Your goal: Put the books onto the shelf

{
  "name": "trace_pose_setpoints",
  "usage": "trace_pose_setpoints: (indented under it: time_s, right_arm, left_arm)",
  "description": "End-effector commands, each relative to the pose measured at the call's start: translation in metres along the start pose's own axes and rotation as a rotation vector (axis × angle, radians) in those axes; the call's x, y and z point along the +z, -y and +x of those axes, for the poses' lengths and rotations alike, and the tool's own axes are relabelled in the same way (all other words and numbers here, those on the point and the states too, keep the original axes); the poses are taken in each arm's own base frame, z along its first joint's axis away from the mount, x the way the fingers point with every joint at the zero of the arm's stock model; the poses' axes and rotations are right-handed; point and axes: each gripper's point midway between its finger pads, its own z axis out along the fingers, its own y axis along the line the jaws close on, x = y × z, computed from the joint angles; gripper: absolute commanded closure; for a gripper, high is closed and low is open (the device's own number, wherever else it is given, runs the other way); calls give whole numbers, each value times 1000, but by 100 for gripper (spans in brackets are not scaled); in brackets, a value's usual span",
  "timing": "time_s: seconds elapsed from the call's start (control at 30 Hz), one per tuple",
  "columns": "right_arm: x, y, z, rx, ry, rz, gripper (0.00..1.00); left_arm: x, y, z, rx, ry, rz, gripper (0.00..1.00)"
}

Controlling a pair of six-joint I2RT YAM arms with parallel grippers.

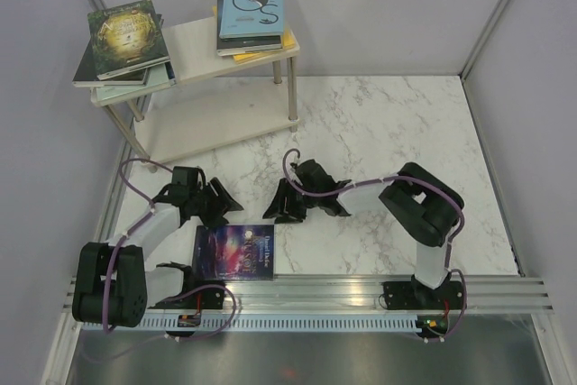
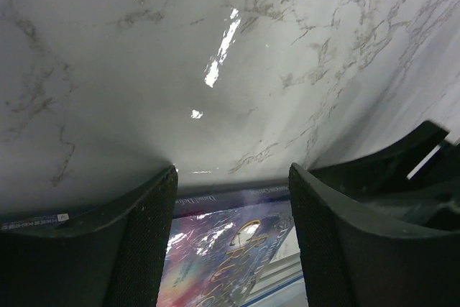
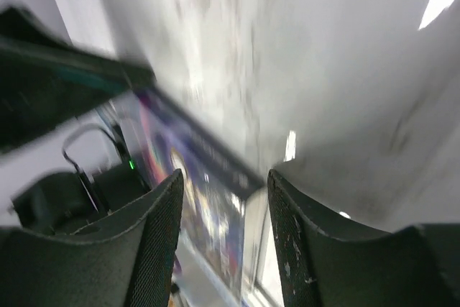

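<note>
The shelf stands at the back left, with two stacks of books on its top board. A green-gold book tops the left stack. A light blue book tops the right stack, above a yellow one. A purple galaxy book lies flat near the table's front edge. My left gripper hovers open just behind that book's far left corner. My right gripper hangs open just behind its far right corner. Neither gripper holds anything. The right wrist view is blurred.
The shelf's lower board shows bare. The marble tabletop stretches to the right. An aluminium rail runs along the near edge, right by the galaxy book. Grey walls and metal posts close in the back and sides.
</note>
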Motion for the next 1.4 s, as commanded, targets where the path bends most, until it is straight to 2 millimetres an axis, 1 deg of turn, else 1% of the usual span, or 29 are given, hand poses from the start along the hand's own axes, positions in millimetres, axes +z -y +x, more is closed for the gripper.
trace_pose_setpoints:
  time_s: [0.0,0.07,0.1,0.17,0.2,0.23,0.27,0.3,0.37,0.4,0.47,0.5,0.57,0.6,0.63,0.67,0.7,0.73,0.77,0.8,0.87,0.9,0.97,1.0,1.13,1.23,1.37]
  right_arm:
    - [8,-8,-70,-8,113,-52,45]
    - [8,-21,-92,-28,128,-102,47]
    - [5,-30,-111,-37,153,-122,49]
    - [-5,-34,-120,-54,184,-119,49]
    - [-18,-33,-120,-89,205,-83,49]
    - [-25,-28,-119,-100,220,-42,49]
    - [-42,-33,-124,-122,280,-9,49]
    - [-46,-12,-108,-107,260,55,49]
    - [-50,-16,-82,-131,246,64,49]
    - [-48,-25,-51,-171,210,61,49]
    - [-45,-35,-19,-212,167,58,49]
    - [-38,-37,11,-241,127,62,49]
    - [-30,-36,38,-211,88,62,49]
    - [-25,-38,58,-216,52,38,49]
    - [-22,-39,68,-186,35,26,49]
    - [-17,-37,75,-183,21,19,49]
    - [-14,-35,87,-189,-4,27,49]
    - [-11,-34,93,-189,-16,30,49]
    - [-6,-29,98,-184,-30,47,49]
    - [-4,-33,107,-197,-47,41,49]
    - [3,-39,116,-205,-69,40,49]
    - [5,-42,124,-220,-87,38,49]
    - [10,-45,132,-230,-104,44,49]
    - [12,-52,138,-236,-113,33,49]
    - [18,-56,155,-232,-147,38,49]
    - [23,-50,164,-226,-163,68,49]
    - [33,-35,178,-215,-212,104,49]
  left_arm:
    - [5,-6,7,-24,-12,-9,33]
    - [7,-6,6,-25,-9,-9,33]
    - [8,-6,6,-26,-14,-9,33]
    - [8,-4,5,-21,-16,-3,33]
    - [8,-4,4,-17,-12,-3,34]
    - [8,-4,4,-16,-6,-4,34]
    - [7,-5,1,-12,8,-7,34]
    - [8,-5,0,-10,14,-9,34]
    - [9,-6,-4,-4,39,-11,34]
    - [10,-6,-6,-5,44,-10,34]
    - [11,-5,-11,-1,64,-12,34]
    - [12,-6,-12,1,66,-18,34]
    - [14,-7,-15,3,68,-29,34]
    - [15,-6,-16,4,67,-26,35]
    - [17,-7,-14,-1,57,-30,35]
    - [19,-7,-13,-2,49,-28,35]
    - [21,-7,-13,-4,46,-25,35]
    - [23,-9,-11,-7,36,-28,35]
    - [24,-10,-10,-11,29,-29,35]
    - [25,-10,-10,-6,28,-27,36]
    - [24,-10,-10,-6,35,-27,36]
    - [24,-11,-10,-6,36,-28,36]
    - [24,-10,-10,-6,35,-27,36]
    - [24,-11,-10,-4,35,-27,36]
    - [25,-12,-11,-3,34,-34,36]
    - [26,-12,-12,-1,39,-38,36]
    - [26,-13,-11,0,39,-38,37]
